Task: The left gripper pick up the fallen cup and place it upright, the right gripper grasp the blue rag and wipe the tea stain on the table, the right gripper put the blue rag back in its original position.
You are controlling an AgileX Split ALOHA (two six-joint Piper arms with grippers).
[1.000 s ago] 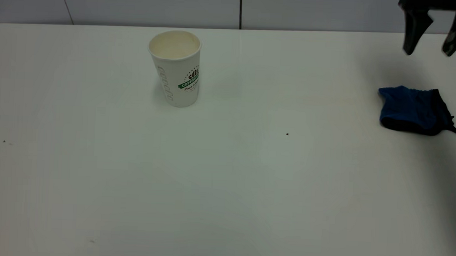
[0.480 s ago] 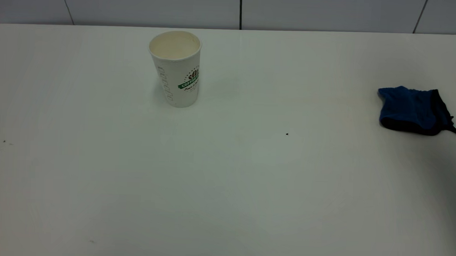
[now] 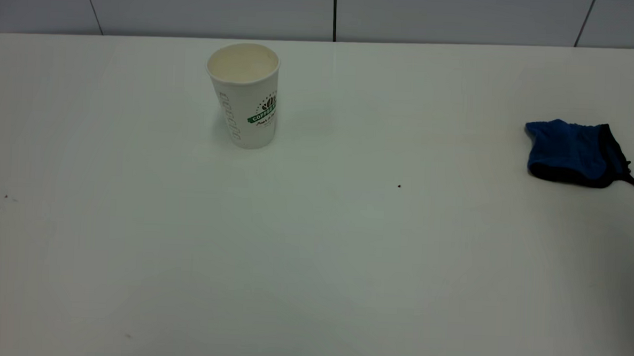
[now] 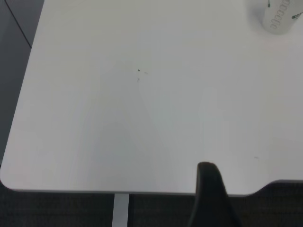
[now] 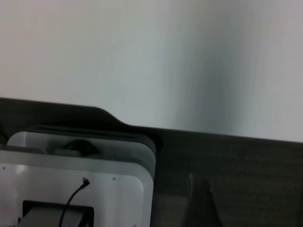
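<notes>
The white paper cup [image 3: 241, 94] with a green logo stands upright on the white table [image 3: 313, 263], at the back left of middle. Its lower part also shows in the left wrist view [image 4: 279, 16]. The blue rag [image 3: 572, 153] with a dark edge lies bunched at the table's right side. No clear tea stain shows, only a tiny dark speck [image 3: 399, 186] near the middle. Neither gripper is in the exterior view. Part of my left gripper [image 4: 210, 198] hangs over the table's near edge. Part of my right gripper [image 5: 201, 203] is off the table, over dark floor.
The table's rounded corner and edge [image 4: 14, 182] show in the left wrist view, with dark floor beyond. A grey-white box with a cable [image 5: 80, 184] sits below the table edge in the right wrist view. A tiled wall [image 3: 335, 13] runs behind the table.
One second ago my right gripper hung open above the rag at the exterior view's top right. It has since left that view. The cup and the rag have not moved.
</notes>
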